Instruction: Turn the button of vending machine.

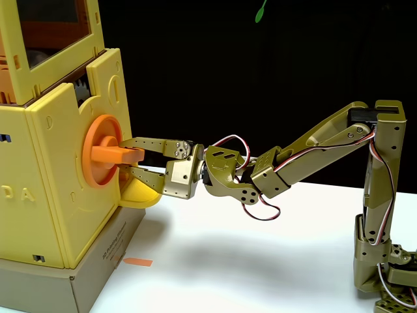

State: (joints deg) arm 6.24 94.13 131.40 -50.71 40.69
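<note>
Fixed view: fingers point(135, 158) straddle the button's point(104, 152) bar; contact unclear.

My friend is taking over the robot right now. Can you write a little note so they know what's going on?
Hand: reached out level to the vending machine, one finger above and one below the bar of the orange button. It looks closed on the bar, but how tight the grip is can't be seen.
Things: the button sits on the machine's front face, with the yellow tray just below it. The machine stands on a cardboard box on the white table.
Done: the reach, and seemingly the grasp.
Left: twist the wrist to turn the button, then let go. How far it has turned already can't be told.
</note>
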